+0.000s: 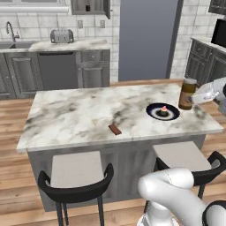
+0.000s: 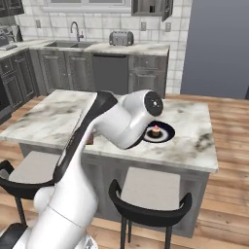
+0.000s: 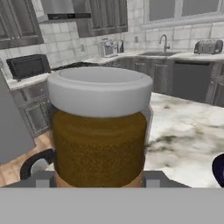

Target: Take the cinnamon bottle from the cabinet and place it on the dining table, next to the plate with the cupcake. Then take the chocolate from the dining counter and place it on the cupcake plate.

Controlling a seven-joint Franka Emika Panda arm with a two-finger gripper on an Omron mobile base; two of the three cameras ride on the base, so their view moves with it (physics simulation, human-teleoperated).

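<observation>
Grasping the upright cinnamon bottle (image 1: 187,93), the end effector (image 1: 199,96) holds it in the air, not yet down beside the cupcake plate (image 1: 162,111).

Showing glossy white, rounded shells along the arm (image 2: 82,160), bulging at the elbow like a smooth bulb. Wearing a black band along one link and dark rings at the joints. Carrying a round dark cap with small pale marks on the big joint housing (image 2: 153,103). Ending in pale, translucent-looking wrist casing (image 1: 207,92).
</observation>
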